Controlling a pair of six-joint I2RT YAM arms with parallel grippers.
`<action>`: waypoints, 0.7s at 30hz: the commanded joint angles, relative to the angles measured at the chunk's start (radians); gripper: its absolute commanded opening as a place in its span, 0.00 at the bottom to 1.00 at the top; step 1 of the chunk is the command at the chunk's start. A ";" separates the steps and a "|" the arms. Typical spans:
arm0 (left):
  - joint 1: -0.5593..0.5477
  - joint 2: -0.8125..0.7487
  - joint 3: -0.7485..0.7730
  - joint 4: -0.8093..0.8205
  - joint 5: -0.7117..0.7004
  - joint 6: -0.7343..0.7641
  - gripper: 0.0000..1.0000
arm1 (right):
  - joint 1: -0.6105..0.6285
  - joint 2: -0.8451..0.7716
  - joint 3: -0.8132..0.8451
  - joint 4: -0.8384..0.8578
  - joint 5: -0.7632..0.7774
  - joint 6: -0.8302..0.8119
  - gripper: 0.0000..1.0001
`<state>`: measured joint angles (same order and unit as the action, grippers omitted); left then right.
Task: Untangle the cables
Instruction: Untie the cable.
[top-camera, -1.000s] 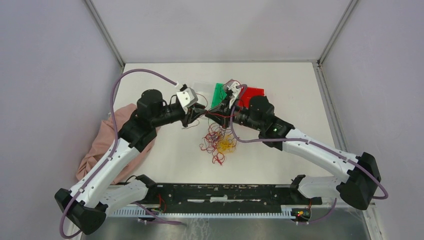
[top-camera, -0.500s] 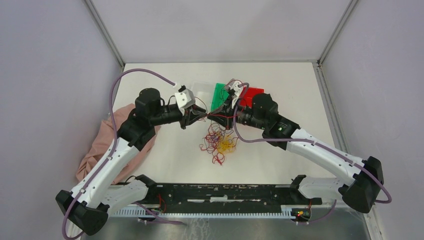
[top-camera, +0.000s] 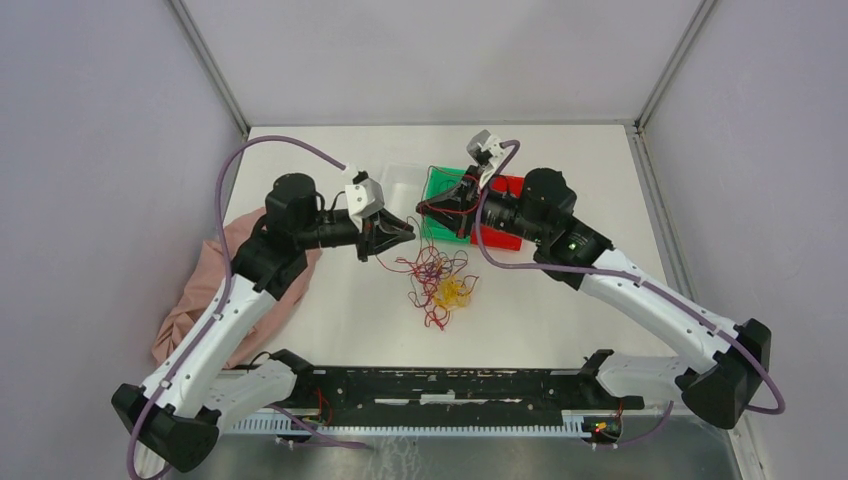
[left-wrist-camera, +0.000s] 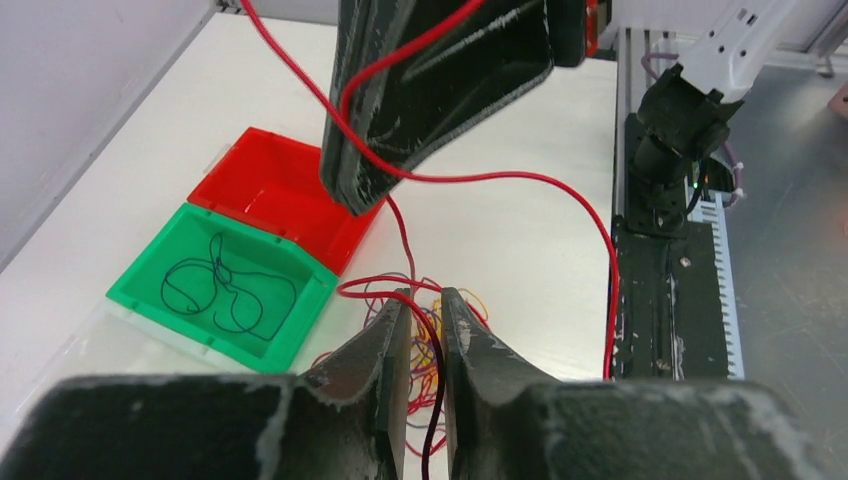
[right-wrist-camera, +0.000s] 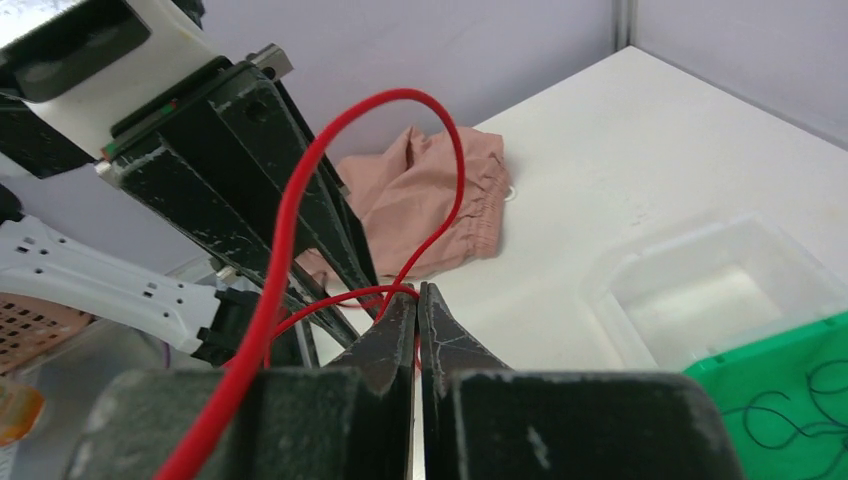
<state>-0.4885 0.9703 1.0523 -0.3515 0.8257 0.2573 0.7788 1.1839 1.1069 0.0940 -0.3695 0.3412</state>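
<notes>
The counter carries a pink cloth at its left edge. Three bins sit side by side at the far middle: clear, green and red.

The cables lie in a loose red, yellow and dark tangle on the counter, on the near side of the bins. One dark cable lies coiled inside the green bin.

The right claw is above the green bin, clenched on a red cable that loops upward from its tips.

The left claw faces it from just beside, above the tangle. Its jaws stand slightly apart; red and dark strands run through the gap. Whether they are pinched cannot be told.
</notes>
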 joint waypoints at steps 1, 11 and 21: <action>0.004 0.034 -0.033 0.229 0.035 -0.138 0.25 | 0.000 0.035 0.059 0.136 -0.090 0.130 0.01; -0.001 0.101 -0.005 0.290 0.067 -0.193 0.30 | 0.000 0.062 0.073 0.228 -0.143 0.217 0.01; -0.007 0.115 0.032 0.301 0.230 -0.323 0.26 | 0.002 0.080 0.075 0.282 -0.150 0.261 0.01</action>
<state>-0.4892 1.0885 1.0389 -0.0956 0.9539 0.0170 0.7769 1.2633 1.1297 0.2874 -0.4957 0.5705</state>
